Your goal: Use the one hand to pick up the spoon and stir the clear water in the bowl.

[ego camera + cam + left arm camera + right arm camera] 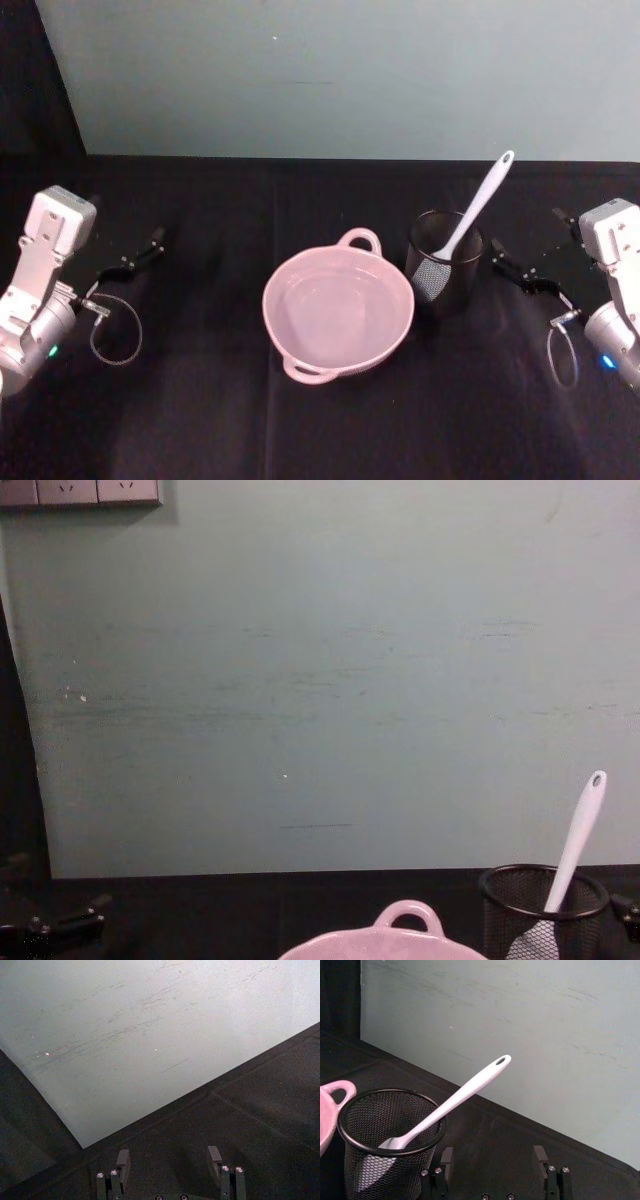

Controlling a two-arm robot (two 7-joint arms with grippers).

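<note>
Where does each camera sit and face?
Left wrist: on left arm, facing table and wall over the open left gripper.
Right wrist: on right arm, facing spoon in mesh cup over the open right gripper.
Head: high, looking down on the bowl; both arms at edges.
Chest: low, facing the wall; gripper parts at lower corners.
Head and chest share spoon, cup, bowl.
</note>
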